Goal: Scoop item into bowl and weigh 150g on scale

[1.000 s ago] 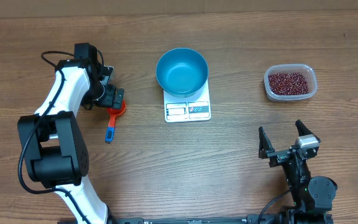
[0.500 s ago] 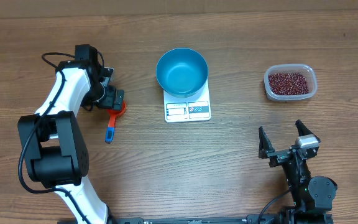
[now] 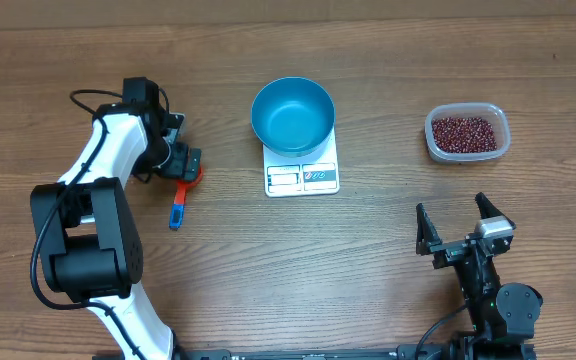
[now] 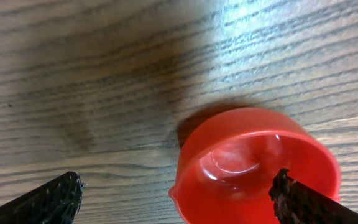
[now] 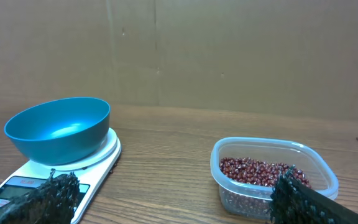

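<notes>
Wood-grain surface (image 3: 368, 260) carried everything. L arm (image 3: 103, 150), white w/ black joints, reached from the near-left corner toward the left-centre of the surface. R arm (image 3: 488, 290), black, sat low by the near edge, right side.

L tool (image 4: 177, 180) stood wide, pointed down over the scoop (image 3: 177, 205). In the wrist view the scoop's red cup lay btwn the two fingers, close under the right-hand one and well apart from the other. Can't tell if that finger touched the cup. Nothing gripped.

R tool (image 3: 451, 207) also wide, holding nothing, well apart from all objects. Its wrist cam looked across at the bowl and tub.

Bowl (image 3: 292, 115), teal blue and round, sat on the far part of the scale (image 3: 302, 176), around mid-surface, nearer the far edge than the near one. Scale white, flat; its display and label panels showed uncovered along its near edge.

Clear tub (image 3: 505, 140) stood toward the right edge, far half, well apart from the scale. Scoop lay left of the scale, blue handle pointing to the near edge.

Beans (image 3: 463, 132), small, dark red-brown, all lay in the tub as a loose heap.
</notes>
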Controlling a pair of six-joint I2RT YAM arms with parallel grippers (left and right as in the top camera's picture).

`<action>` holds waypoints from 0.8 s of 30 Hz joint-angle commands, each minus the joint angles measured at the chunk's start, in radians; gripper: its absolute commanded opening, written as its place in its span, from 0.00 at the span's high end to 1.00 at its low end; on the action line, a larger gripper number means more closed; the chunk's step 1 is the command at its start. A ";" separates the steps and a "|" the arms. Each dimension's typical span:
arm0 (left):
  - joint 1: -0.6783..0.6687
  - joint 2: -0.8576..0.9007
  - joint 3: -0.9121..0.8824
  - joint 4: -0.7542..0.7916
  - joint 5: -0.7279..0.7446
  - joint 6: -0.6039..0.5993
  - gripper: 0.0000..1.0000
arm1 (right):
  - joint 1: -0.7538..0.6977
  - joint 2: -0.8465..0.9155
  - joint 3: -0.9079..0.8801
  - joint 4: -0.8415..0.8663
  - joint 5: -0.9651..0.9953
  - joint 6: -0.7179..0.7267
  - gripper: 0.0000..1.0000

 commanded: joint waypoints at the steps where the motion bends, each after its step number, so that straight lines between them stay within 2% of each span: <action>1: 0.006 0.011 -0.014 0.007 -0.005 -0.014 0.00 | 0.006 -0.008 -0.010 0.005 0.002 -0.001 0.00; 9: 0.005 0.011 -0.023 0.028 0.046 -0.014 0.01 | 0.006 -0.008 -0.010 0.005 0.002 -0.002 0.00; 22: 0.005 0.011 -0.024 0.023 0.050 -0.014 0.00 | 0.006 -0.008 -0.010 0.005 0.002 -0.001 0.00; 24: 0.005 0.011 -0.024 0.024 0.050 -0.014 0.05 | 0.006 -0.008 -0.010 0.005 0.002 -0.002 0.00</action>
